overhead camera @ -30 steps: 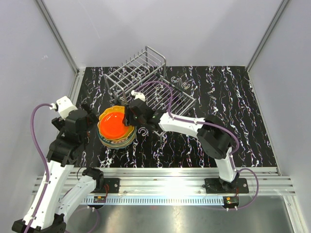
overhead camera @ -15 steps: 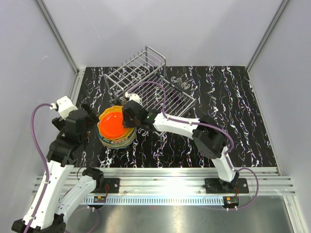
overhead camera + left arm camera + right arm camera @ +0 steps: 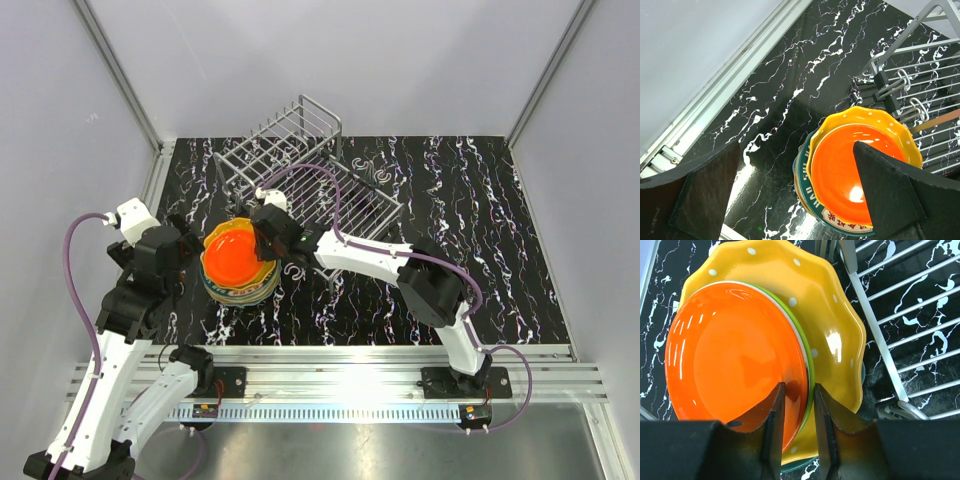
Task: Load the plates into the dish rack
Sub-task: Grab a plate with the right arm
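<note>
Red-orange and glossy, the top plate of the stack of round scalloped plates catches bright highlights across its smooth face. Under it shows a thin crescent of a lime green plate with a pale inner edge. Below that spreads a wavy-rimmed yellow-orange plate dotted with white. From the left wrist view, dark teal rims peek out lower in the pile, one of them with a pale patterned border.

The stack sits on the black, white-veined marble counter, just beside the near left end of the silver-grey wire dish rack. The rack's raised slotted section stands toward the back and its flat grid tray lies toward the right. No plate is in the rack.

The right gripper reaches over the stack's rack-side edge. Its fingers stand a narrow way apart, straddling the rim of the red-orange plate, one over that plate's face and the other over the green and dotted rims. I cannot tell whether they press on it.

The left gripper hangs at the stack's left side, its fingers spread wide and holding nothing.
</note>
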`<state>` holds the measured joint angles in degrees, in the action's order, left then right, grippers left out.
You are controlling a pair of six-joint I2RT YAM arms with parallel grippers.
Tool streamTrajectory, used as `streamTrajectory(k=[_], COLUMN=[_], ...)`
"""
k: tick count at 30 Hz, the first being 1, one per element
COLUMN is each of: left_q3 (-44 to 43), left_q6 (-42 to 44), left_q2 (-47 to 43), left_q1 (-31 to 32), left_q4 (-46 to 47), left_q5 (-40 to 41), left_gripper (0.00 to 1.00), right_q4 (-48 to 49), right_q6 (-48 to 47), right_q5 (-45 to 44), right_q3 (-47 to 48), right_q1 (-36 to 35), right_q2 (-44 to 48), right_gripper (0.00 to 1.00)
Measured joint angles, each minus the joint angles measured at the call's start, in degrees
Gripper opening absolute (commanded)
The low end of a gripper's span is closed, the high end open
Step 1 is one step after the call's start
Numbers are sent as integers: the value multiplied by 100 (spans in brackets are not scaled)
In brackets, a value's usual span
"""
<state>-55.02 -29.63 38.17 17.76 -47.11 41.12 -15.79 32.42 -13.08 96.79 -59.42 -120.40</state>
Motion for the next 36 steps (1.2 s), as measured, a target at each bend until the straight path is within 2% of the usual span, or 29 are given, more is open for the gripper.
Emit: streamTrajectory(k=[4, 5, 7, 11, 14, 16, 24, 28, 36], left_q3=[0, 0, 0, 0, 0, 0, 0, 0, 0], left_q6=[0, 0, 0, 0, 0, 0, 0, 0, 0], left_q2=[0, 0, 0, 0, 0, 0, -61, -63, -63], left_q1=[2, 7, 17, 22, 22, 28, 33, 37, 37], left_q4=[2, 2, 0, 2, 2, 2, 2, 2, 2], left_q5=[0, 0, 2, 2, 0, 2, 2, 2, 2], left_gripper=[99, 99, 99, 99, 99, 99, 99, 99, 99], right_q4=[-61, -74, -129, -372, -492, -516, -540, -673, -918], right_q6=[-22, -39, -105, -273, -404, -398, -393, -415, -527], right_q5=[-57, -87, -127, -273, -365, -446, -551, -625, -855], right_q3=[7, 7, 22, 94, 160, 219, 326, 402, 485], right_q1=[-4, -9, -17, -35, -50, -55, -59, -63, -109], right_q2=[0, 0, 0, 0, 0, 0, 11, 11, 133], right_gripper=[32, 38, 41, 43, 19, 13, 16, 9, 5])
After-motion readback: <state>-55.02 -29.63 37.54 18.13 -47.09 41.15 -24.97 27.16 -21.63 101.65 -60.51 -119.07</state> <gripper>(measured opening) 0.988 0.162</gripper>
